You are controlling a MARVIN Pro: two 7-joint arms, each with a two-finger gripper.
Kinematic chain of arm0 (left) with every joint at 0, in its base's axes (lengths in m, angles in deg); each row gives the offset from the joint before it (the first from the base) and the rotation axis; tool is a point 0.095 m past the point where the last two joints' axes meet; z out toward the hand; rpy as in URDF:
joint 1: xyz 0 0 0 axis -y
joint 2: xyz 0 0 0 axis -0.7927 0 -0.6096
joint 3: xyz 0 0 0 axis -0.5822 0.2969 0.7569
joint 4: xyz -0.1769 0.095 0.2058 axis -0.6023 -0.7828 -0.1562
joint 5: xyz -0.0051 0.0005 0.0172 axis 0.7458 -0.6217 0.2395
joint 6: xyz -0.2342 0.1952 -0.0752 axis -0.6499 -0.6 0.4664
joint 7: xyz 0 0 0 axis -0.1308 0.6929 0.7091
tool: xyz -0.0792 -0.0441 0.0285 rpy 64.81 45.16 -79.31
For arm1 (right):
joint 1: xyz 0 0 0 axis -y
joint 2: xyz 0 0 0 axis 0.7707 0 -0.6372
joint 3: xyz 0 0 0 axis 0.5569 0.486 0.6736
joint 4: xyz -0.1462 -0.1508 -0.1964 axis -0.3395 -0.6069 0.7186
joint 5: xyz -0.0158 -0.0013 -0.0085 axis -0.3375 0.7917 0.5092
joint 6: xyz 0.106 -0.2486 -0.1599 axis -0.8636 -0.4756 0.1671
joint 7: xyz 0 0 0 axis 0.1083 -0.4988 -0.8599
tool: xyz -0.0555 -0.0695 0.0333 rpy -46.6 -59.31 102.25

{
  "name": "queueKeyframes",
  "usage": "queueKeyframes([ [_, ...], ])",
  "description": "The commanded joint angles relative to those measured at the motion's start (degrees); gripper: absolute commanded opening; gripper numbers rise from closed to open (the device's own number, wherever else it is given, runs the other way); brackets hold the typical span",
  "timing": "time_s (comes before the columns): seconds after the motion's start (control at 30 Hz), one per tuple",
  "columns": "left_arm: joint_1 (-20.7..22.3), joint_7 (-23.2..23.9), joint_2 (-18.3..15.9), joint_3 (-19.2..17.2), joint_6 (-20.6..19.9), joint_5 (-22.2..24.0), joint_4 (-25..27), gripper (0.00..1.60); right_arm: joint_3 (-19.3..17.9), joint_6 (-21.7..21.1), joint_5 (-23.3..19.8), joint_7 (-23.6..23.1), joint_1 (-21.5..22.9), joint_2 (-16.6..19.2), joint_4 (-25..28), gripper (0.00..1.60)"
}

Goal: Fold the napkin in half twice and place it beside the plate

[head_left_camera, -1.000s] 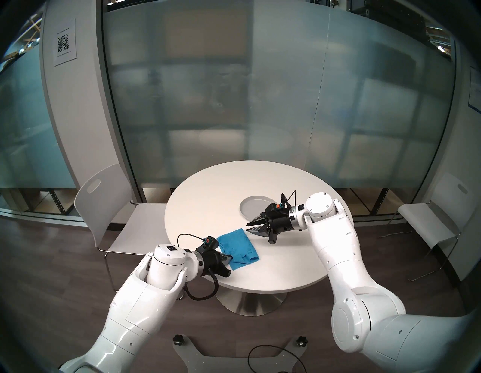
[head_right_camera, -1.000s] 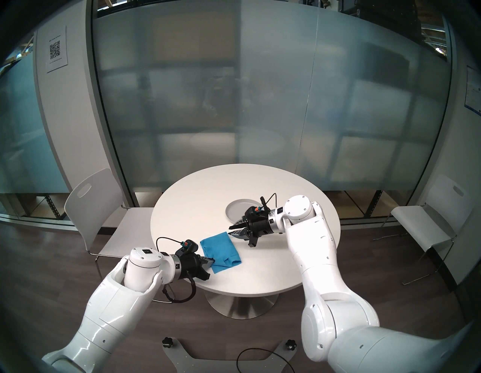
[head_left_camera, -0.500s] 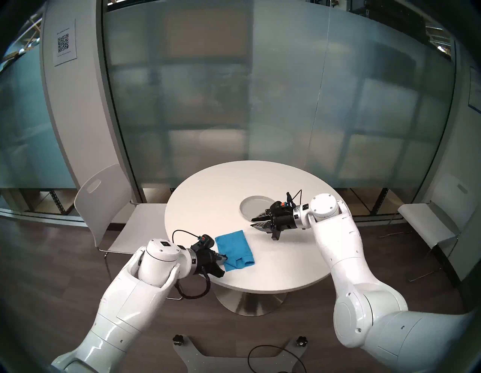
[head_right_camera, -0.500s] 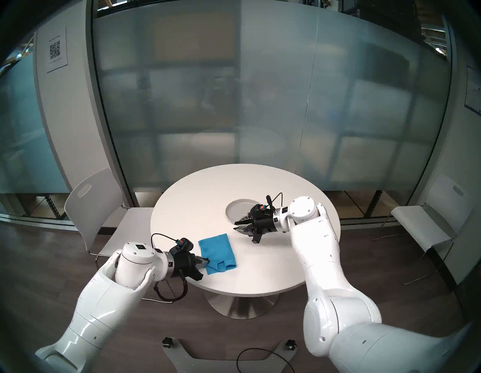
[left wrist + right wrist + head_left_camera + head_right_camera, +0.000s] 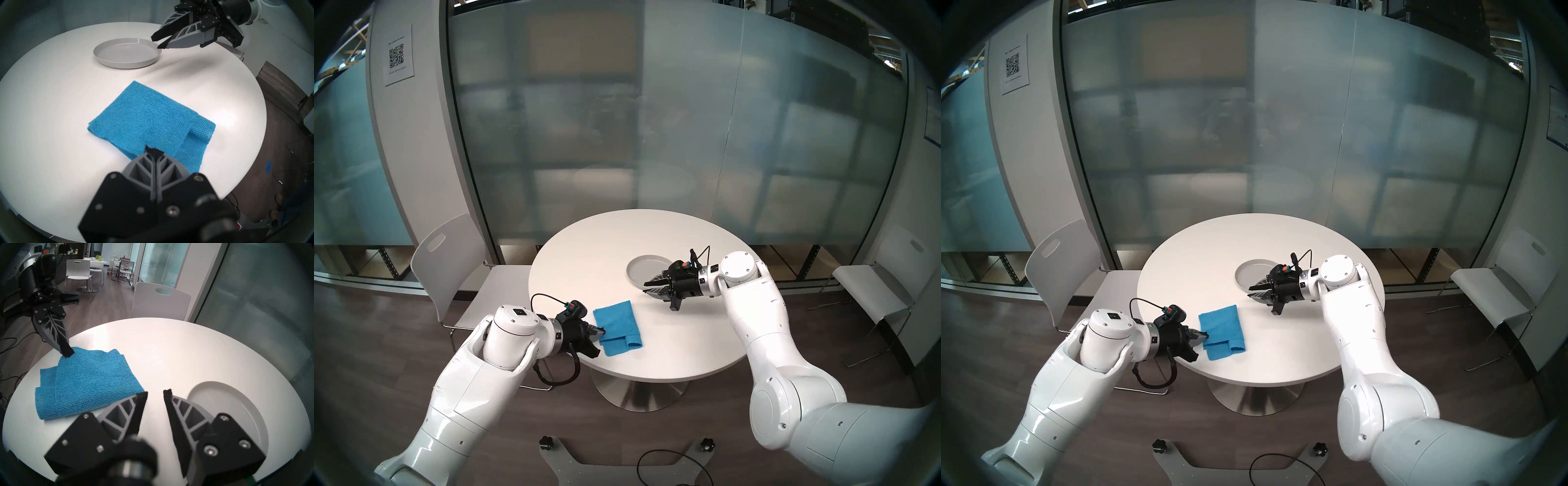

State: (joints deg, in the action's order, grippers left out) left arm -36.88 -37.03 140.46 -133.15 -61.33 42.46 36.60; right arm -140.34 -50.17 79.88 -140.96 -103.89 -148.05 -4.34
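The round white table [image 5: 585, 258] carries everything. Near its middle sits the grey plate [image 5: 644, 268], empty. Nearer, toward the left edge, lies the blue napkin [image 5: 619, 325], already doubled into a smaller layered rectangle; its near right corner shows a loose flap [image 5: 202, 130] that sticks out past the top layer, so the folding looks done but untidy. From these views I cannot count the layers for sure. The napkin lies close to the plate, but the placing beside it is not yet done.

The right gripper [image 5: 155, 394] hangs over the table between napkin and plate, its jaws parted and empty. The left gripper [image 5: 153, 151] sits at the napkin's near left edge with jaws pressed together; its tips meet the cloth's edge, and the fabric there rises toward them in the right wrist view, so it seems to pinch that edge.

What remains, by my judgement: squaring the stray flap and shifting the napkin right beside the plate.
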Motion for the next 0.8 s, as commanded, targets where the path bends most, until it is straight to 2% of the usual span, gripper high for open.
queueKeyframes([
  [0.0, 0.97, -0.56, 2.21, -0.51, 0.09, 1.08, 2.23, 0.00, 0.07, 0.00, -0.35, -0.47, 1.57, -0.31, 0.68, 0.84],
  [0.37, 2.31, -1.90, 4.11, -0.33, 0.52, 1.98, 2.51, 0.00, -0.83, -0.26, -0.58, -1.84, 1.09, -0.57, 1.20, 0.83],
  [0.77, 1.18, -1.68, 3.42, -1.70, -0.56, 3.34, 6.32, 0.00, -1.02, 0.16, -0.01, -1.83, 1.75, -1.32, -0.01, 0.88],
])
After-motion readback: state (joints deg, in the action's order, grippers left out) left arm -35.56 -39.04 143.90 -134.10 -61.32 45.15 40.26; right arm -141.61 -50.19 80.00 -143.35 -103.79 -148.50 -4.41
